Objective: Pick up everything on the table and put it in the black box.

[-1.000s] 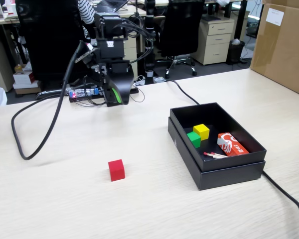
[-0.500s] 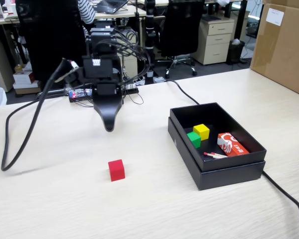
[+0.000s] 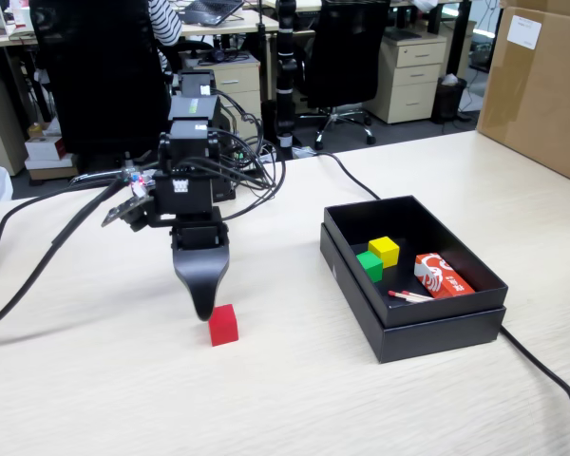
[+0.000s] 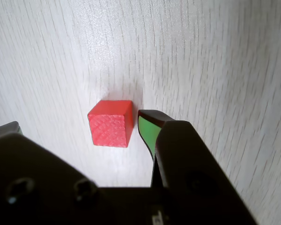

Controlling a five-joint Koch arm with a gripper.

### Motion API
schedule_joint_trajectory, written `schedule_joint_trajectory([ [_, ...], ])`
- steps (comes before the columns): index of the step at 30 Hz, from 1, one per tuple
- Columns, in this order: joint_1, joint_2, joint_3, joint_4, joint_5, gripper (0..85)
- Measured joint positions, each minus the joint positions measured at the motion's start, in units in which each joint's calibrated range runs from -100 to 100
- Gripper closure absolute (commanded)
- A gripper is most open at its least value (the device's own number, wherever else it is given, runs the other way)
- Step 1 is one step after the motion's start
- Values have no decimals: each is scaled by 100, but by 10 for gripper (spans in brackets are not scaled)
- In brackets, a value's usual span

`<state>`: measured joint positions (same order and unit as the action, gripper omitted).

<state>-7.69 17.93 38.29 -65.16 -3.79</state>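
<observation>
On the pale wood table (image 3: 95,389) lies the red cube (image 3: 223,325), left of the black box (image 3: 437,331). My gripper (image 3: 203,306) points down with its tip just left of and behind the cube. In the wrist view the red cube (image 4: 111,124) sits between the wide-apart jaws of the gripper (image 4: 79,123), close beside the green-padded finger (image 4: 147,131) and far from the other one; nothing is held, so the gripper is open. Inside the box rest the yellow cube (image 3: 384,250) and the green cube (image 3: 370,265).
The box also holds a red-and-white packet (image 3: 440,275) and a thin stick (image 3: 410,296). A brown carton (image 3: 541,85) stands at the back right. Black cables run across the table at the left (image 3: 38,256) and from the box's right corner (image 3: 546,375).
The arm has swung forward and down from the back of the table, bringing the gripper from above and behind down to the red cube. The cubes have not moved.
</observation>
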Motion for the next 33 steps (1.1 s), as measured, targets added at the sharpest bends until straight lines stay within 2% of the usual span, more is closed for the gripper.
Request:
schedule_joint_trajectory([
  [20,147,1036,365,0,0,394],
  [25,151,1165,393,0,0,511],
  [30,151,1204,447,0,0,847],
  [33,151,1217,511,8,0,846],
])
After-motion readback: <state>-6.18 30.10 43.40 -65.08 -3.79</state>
